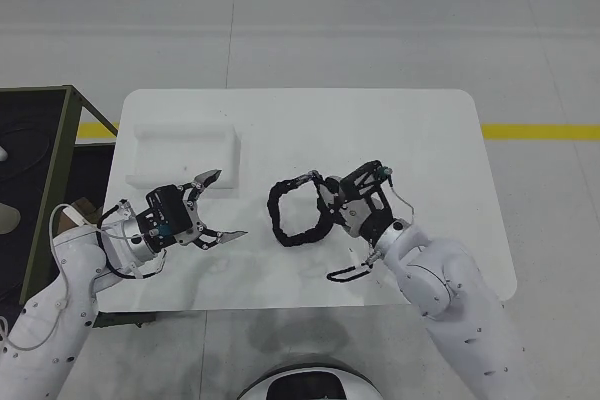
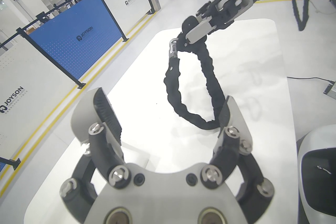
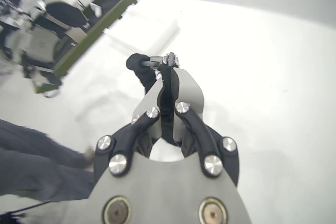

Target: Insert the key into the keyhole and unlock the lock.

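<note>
Fig.: two arms over white worktop (image 1: 420, 130), lock-opening task.
R pincer (image 1: 325, 195): clamped on chain lock (image 1: 292, 232), gripping its black sleeve just behind the metal end piece (image 3: 172, 59); mid-worktop.
Chain lock: limp black-sleeved loop, hanging from R pincer toward the L. Cannot tell if its low end touches the worktop.
L pincer (image 1: 223, 207): spread wide, holding nothing; L of the loop, apart from it, facing it.
Key: cannot be made out; keyhole too small to tell.
Foam tray (image 1: 185, 150): far-L on worktop, beyond L pincer.
Step (judged): lock is held up for access, no key in L pincer, insertion not begun.
Risk 1: loop is limp, so the lock head may swing or twist when a key is pushed, causing misalignment.
Risk 2: R grip sits on soft sleeve and may slip under push force.
Risk 3: L pincer points at the loop and could snag the chain on approach.
</note>
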### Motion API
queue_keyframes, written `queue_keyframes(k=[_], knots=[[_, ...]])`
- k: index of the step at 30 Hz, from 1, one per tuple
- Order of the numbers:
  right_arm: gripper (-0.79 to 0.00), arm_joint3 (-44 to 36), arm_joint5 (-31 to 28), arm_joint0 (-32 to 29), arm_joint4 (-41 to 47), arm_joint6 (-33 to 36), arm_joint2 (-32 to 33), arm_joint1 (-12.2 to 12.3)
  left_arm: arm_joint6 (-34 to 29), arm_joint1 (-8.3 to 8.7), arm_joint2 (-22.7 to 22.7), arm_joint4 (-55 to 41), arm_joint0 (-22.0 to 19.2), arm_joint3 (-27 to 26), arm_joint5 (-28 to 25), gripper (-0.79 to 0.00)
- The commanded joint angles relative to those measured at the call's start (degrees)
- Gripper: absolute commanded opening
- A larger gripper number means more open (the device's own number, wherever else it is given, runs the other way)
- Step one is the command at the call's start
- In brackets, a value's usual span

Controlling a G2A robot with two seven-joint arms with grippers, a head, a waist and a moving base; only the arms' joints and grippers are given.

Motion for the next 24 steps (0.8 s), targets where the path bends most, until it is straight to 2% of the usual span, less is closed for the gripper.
queue_keyframes(k=[1, 3, 4, 6, 7, 10, 15, 17, 22, 24], knots=[[-0.785, 0.8, -1.2, 0.6, -14.7, -2.9, -2.1, 0.2, 0.0, 0.00, 0.0, 0.0, 0.0, 0.0, 0.0, 0.000], [-0.785, 0.8, -0.8, 1.0, -22.4, -4.2, -3.8, 0.3, 0.0, 0.00, 0.0, 0.0, 0.0, 0.0, 0.0, 0.000], [-0.785, 1.1, -1.1, 1.4, -29.6, -4.3, -5.3, 0.4, 0.0, 0.00, 0.0, 0.0, 0.0, 0.0, 0.0, 0.000], [-0.785, 1.4, -1.6, 2.0, -38.3, -4.7, -7.5, 0.5, 0.0, 0.00, 0.0, 0.0, 0.0, 0.0, 0.0, 0.000], [-0.785, 1.8, -1.7, 2.0, -40.3, -4.9, -8.7, 0.5, 0.0, 0.00, 0.0, 0.0, 0.0, 0.0, 0.0, 0.000], [-0.785, 4.2, -1.4, 2.6, -40.4, -5.9, -10.3, 0.0, 0.0, 0.00, 0.0, 0.0, 0.0, 0.0, 0.0, 0.000], [-0.785, 5.5, -0.7, 3.2, -45.7, -5.0, -11.5, -0.2, 0.0, 0.00, 0.0, 0.0, 0.0, 0.0, 0.0, 0.000], [-0.785, 5.6, -0.4, 2.9, -43.2, -5.5, -11.6, -0.5, 0.0, 0.00, 0.0, 0.0, 0.0, 0.0, 0.0, 0.000], [-0.785, 5.3, -1.0, 3.2, -46.2, -5.9, -12.4, -0.7, 0.0, 0.00, 0.0, 0.0, 0.0, 0.0, 0.0, 0.000], [-0.785, 5.4, 0.7, 2.7, -43.8, -5.4, -11.1, -0.8, 0.0, 0.00, 0.0, 0.0, 0.0, 0.0, 0.0, 0.000]])
